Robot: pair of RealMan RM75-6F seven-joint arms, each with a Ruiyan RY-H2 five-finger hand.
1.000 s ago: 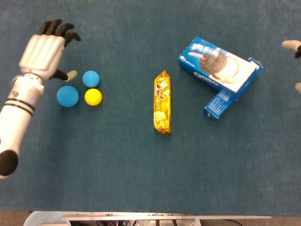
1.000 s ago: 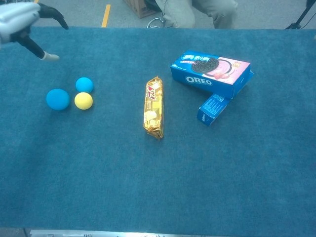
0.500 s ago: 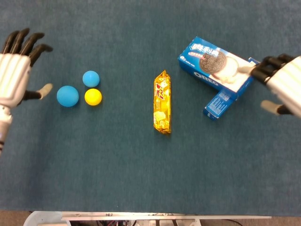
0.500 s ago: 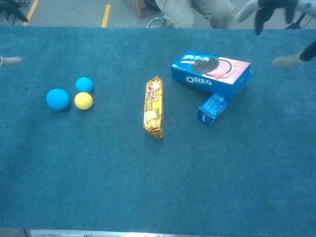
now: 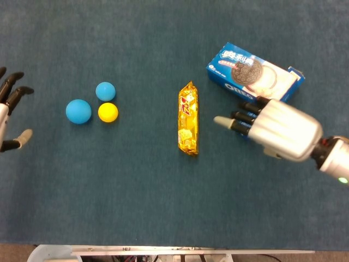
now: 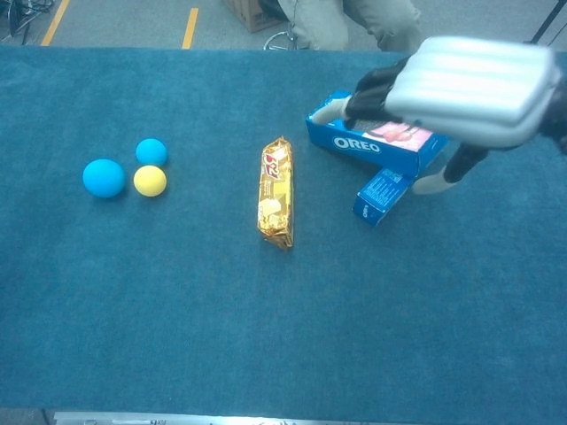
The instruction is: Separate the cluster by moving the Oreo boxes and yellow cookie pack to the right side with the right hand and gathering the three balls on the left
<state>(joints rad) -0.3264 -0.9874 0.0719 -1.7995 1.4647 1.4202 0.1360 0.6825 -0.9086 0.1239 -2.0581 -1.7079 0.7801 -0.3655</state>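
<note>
Teal, short-napped felt covers the bench [image 5: 136,191], a matte cloth running from edge to edge. Toward its left edge sit three smooth round balls in a tight cluster: a larger blue ball [image 5: 78,111], a smaller blue ball [image 5: 105,91] just behind it toward the far edge, and a yellow ball [image 5: 108,112] touching or nearly touching both. Near the middle of the bench lies the yellow cookie pack [image 5: 188,118], a long, glossy, crinkled foil wrapper with crimped ends, its length running from the far edge toward the near edge. Toward the right edge rests the large Oreo box [image 5: 252,79], a flat cardboard carton printed in blue with a cookie picture and a pink panel, lying at an angle. A small Oreo box [image 6: 382,196], a slim blue carton, lies under it, sticking out on both sides; in the head view the right hand covers it. The right hand [image 5: 272,128], silver ribbed shell with dark fingers [image 5: 244,116], hangs over the boxes, fingers spread apart and holding nothing, tips pointing toward the cookie pack. The left hand [image 5: 10,112] shows only partly at the left edge of the bench, its dark fingers apart and empty, well away from the balls.
</note>
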